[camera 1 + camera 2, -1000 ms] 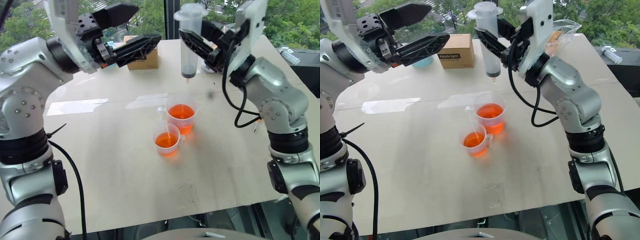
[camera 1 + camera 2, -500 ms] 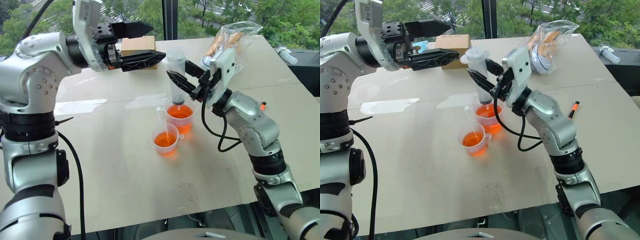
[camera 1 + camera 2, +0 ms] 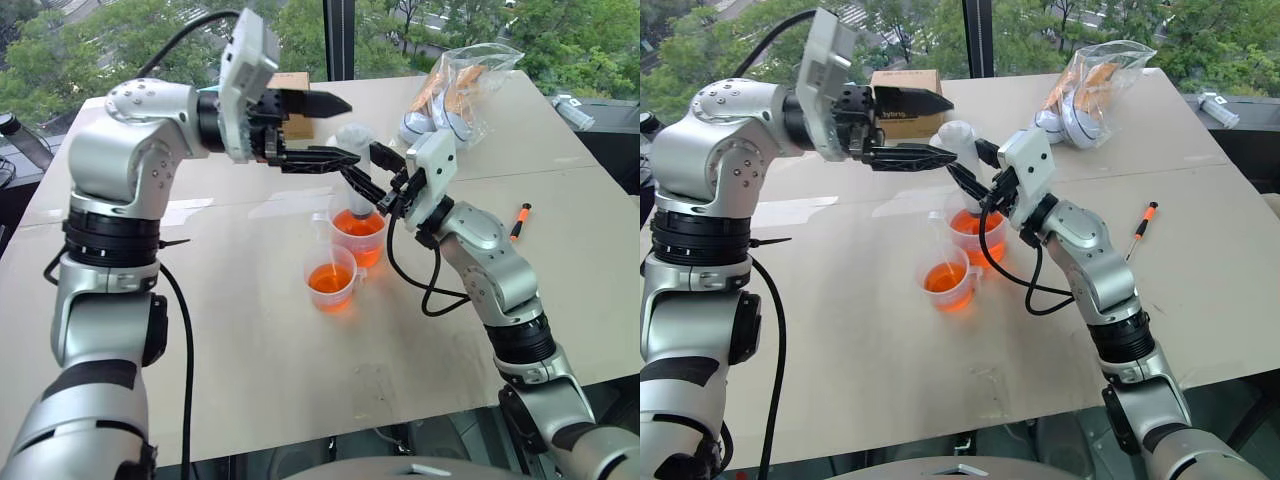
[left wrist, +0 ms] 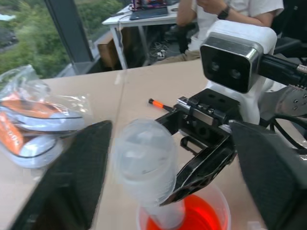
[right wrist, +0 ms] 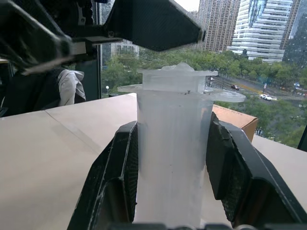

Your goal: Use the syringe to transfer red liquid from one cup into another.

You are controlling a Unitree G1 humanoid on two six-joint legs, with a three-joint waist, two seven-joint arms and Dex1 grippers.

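Observation:
The clear syringe (image 5: 172,143) stands upright with its tip down in the far cup (image 3: 362,238) of red liquid (image 3: 360,222). My right gripper (image 3: 365,170) is shut on its barrel, one finger on each side. A smaller cup (image 3: 332,283) with orange-red liquid stands just in front of the far cup. My left gripper (image 3: 954,128) reaches in level from the left. It is open, with the plunger head (image 4: 144,160) between its spread fingers (image 4: 72,187), and I cannot tell if they touch it.
A cardboard box (image 3: 894,79) sits at the table's far side behind my left gripper. A clear plastic bag (image 3: 455,85) lies at the back right. A thin orange-and-black stick (image 3: 520,218) lies to the right. A seated person (image 4: 225,9) is beyond the table.
My right arm lowered the syringe until its tip went into the far cup. My left gripper swung right and down to the plunger head, its jaws a little narrower.

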